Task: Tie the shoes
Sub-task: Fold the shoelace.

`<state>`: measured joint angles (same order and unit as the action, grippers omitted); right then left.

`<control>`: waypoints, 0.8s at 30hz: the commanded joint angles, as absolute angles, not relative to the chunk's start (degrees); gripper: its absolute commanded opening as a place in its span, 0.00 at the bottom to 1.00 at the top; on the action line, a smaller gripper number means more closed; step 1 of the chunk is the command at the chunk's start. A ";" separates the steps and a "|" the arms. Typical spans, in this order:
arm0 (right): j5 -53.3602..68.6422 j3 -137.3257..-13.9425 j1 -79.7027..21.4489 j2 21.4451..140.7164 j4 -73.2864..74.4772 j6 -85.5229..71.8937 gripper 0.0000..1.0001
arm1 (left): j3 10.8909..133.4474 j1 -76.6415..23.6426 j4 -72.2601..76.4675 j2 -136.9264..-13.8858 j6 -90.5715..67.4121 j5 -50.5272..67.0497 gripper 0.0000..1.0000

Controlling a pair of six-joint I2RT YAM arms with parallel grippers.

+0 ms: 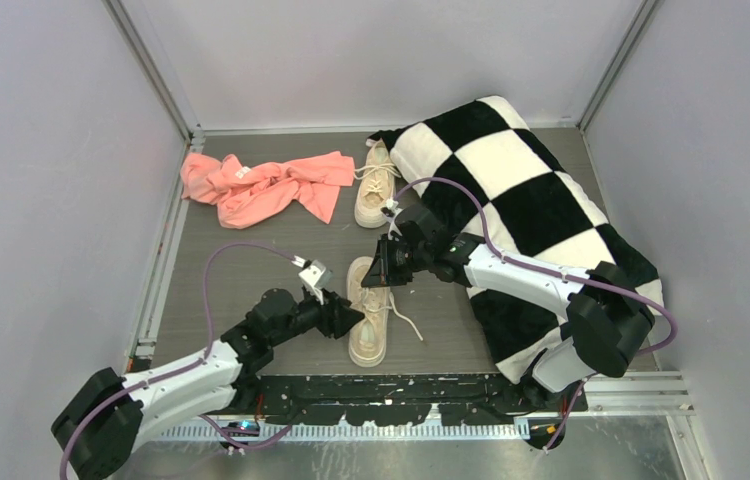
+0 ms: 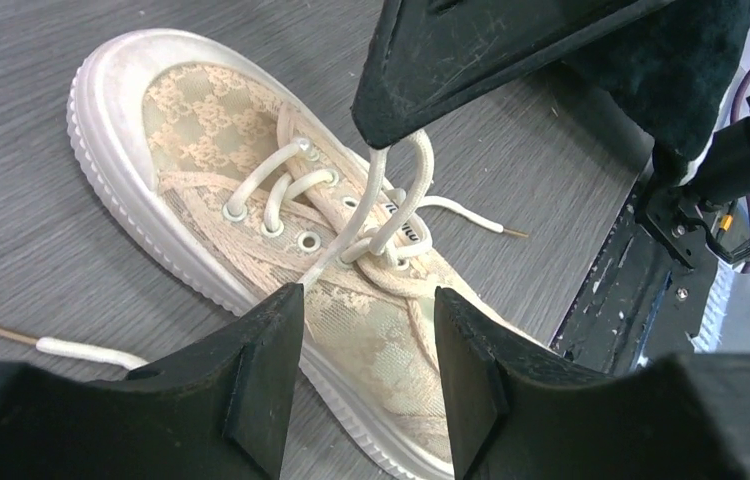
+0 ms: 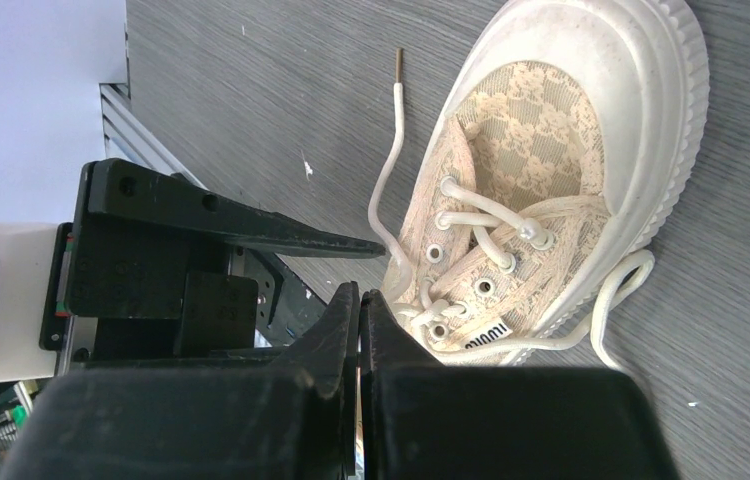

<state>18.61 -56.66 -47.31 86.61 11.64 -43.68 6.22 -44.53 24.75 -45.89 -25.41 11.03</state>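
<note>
At the near centre of the desk (image 1: 251,270), the near shoe (image 1: 369,340) stands on its sole, and the right hand (image 3: 359,300) is pressed together on a raised loop of its lace (image 2: 379,190) (both lace ends lie loose on the desk). The left hand (image 2: 366,300) hovers over the shoe's side with its fingers apart, gripping nothing. The far shoe (image 1: 375,190) rests further back, between the pink cloth (image 1: 261,185) and the checkered pillow (image 1: 521,190).
</note>
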 commanded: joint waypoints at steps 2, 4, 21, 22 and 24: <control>18.37 -58.10 -47.52 85.09 10.18 -43.21 0.01 | 9.58 -44.65 32.22 -47.55 -20.04 12.67 0.53; 18.37 -58.05 -47.53 84.99 10.36 -43.08 0.01 | 10.43 -44.65 31.38 -48.36 -19.11 13.72 0.53; 18.46 -57.92 -47.55 84.98 10.28 -43.15 0.01 | 10.72 -44.65 38.55 -56.69 -20.09 14.31 0.48; 18.46 -57.92 -47.55 84.95 10.22 -43.15 0.01 | 10.65 -44.65 39.02 -56.95 -20.26 14.39 0.47; 18.46 -58.01 -47.54 84.97 10.20 -43.15 0.01 | 10.47 -44.65 39.87 -57.55 -20.68 14.41 0.44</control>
<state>18.61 -56.66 -47.31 86.61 11.64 -43.68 9.23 -44.53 34.15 -56.77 -20.75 14.02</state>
